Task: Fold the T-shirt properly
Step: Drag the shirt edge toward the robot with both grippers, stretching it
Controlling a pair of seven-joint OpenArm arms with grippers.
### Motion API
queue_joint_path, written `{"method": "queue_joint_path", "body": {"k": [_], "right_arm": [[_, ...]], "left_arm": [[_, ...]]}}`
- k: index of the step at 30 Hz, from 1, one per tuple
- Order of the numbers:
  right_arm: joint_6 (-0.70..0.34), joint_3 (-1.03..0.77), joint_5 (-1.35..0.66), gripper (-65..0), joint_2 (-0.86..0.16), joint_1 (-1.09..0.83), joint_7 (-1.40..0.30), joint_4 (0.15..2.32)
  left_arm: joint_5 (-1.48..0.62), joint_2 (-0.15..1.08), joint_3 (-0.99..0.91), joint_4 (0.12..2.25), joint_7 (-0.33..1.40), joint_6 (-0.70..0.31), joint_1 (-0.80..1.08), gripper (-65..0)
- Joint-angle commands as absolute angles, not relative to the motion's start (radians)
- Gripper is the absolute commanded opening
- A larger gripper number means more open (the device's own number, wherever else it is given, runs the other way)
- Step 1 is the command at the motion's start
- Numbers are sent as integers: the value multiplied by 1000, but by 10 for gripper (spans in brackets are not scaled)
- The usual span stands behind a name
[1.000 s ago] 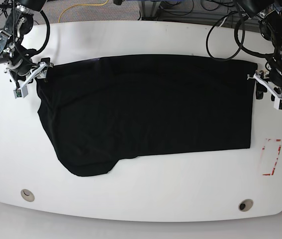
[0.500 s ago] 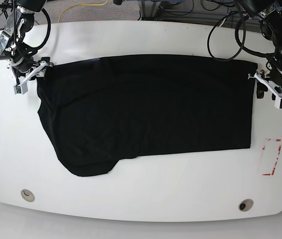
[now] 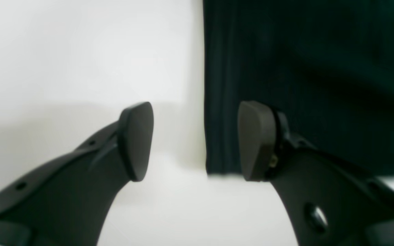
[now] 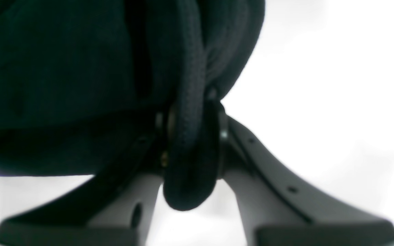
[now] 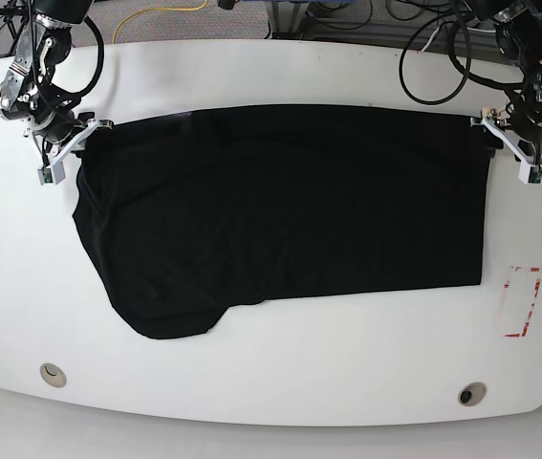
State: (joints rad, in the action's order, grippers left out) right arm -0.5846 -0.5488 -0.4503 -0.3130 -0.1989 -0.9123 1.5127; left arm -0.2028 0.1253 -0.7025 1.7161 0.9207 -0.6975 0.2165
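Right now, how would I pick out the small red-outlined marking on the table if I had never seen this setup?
Start from the white table and the black T-shirt spread across it. From the shirt's lower corner on the base view's right, look just beyond it toward the table edge: the red-outlined marking lies flat there. It is the only red thing on the tabletop, unlike the two round holes near the front edge.

Even, bright light floods the white table (image 5: 280,382) in the base view, with barely any shadow and sharp focus throughout. Both wrist views are soft: the table blows out to near-white glare, and the black T-shirt (image 3: 306,85) swallows detail. The close-up fabric fold (image 4: 186,136) shows some weave, but the edges are blurred.
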Motion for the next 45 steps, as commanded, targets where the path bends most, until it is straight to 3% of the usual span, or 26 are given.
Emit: {"method": "queue_joint_path", "body": {"k": [1, 26, 36, 39, 45], "right_arm": [[-590, -553, -450, -556, -328, -199, -915, 1526], [-590, -555, -456, -556, -326, -200, -915, 1531], [-590, -555, -456, -558, -329, -200, -915, 1532], [-590, -556, -455, -569, -329, -203, -917, 1534], [-588, -559, -452, -650, -331, -252, -918, 1598]], "left_arm": [[-216, 142, -708, 1725, 898, -698, 214, -282], [-213, 142, -668, 1592, 897, -698, 231, -292], [-209, 139, -647, 1590, 897, -698, 231, -611], [-209, 137, -647, 1596, 897, -698, 231, -629], [-211, 143, -654, 1604, 897, -698, 236, -633]]}}
